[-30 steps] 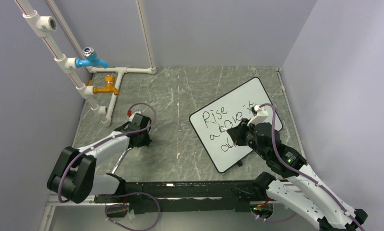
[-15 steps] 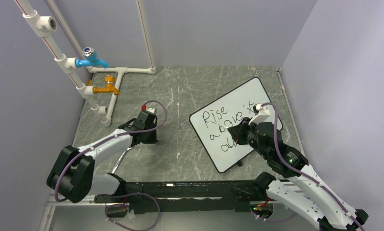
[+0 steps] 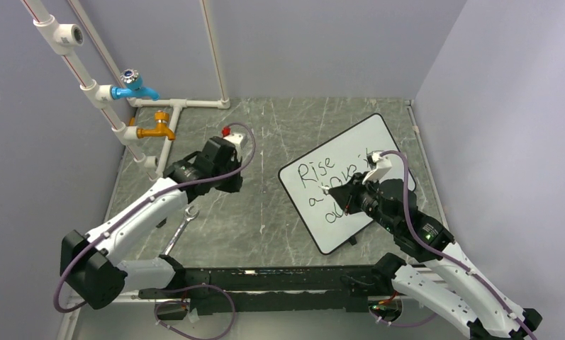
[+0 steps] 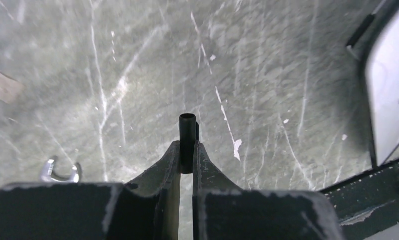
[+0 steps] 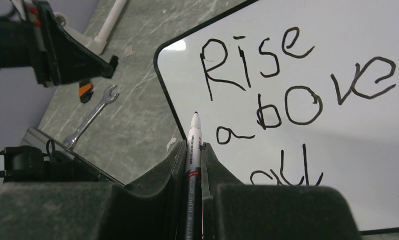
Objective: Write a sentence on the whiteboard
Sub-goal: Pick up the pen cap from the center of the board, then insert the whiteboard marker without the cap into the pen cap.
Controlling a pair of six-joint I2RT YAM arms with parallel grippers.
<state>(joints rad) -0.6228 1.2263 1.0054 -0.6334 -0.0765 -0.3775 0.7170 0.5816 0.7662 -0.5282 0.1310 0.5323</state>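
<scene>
The whiteboard (image 3: 354, 145) lies slanted on the table's right half; it also shows in the right wrist view (image 5: 347, 130). The sentence (image 3: 320, 185) on it reads "Rise above it all" in black letters (image 5: 287, 105). My right gripper (image 3: 339, 191) (image 5: 193, 150) is shut on a white marker (image 5: 193, 142), whose black tip points at the board's left part beside the "a". My left gripper (image 3: 226, 185) (image 4: 187, 146) hangs over the bare table left of the board. It is shut on a short black tube, the marker cap (image 4: 187, 132).
A metal wrench (image 3: 180, 230) (image 5: 89, 117) lies on the table near the left arm. A white pipe rig with a blue tap (image 3: 134, 88) and an orange tap (image 3: 157, 131) stands at the back left. Walls close three sides. A black rail (image 3: 265, 273) runs along the front edge.
My left arm has lifted and swung right and farther back, toward the board, with the cap. My right gripper has shifted slightly left with the marker.
</scene>
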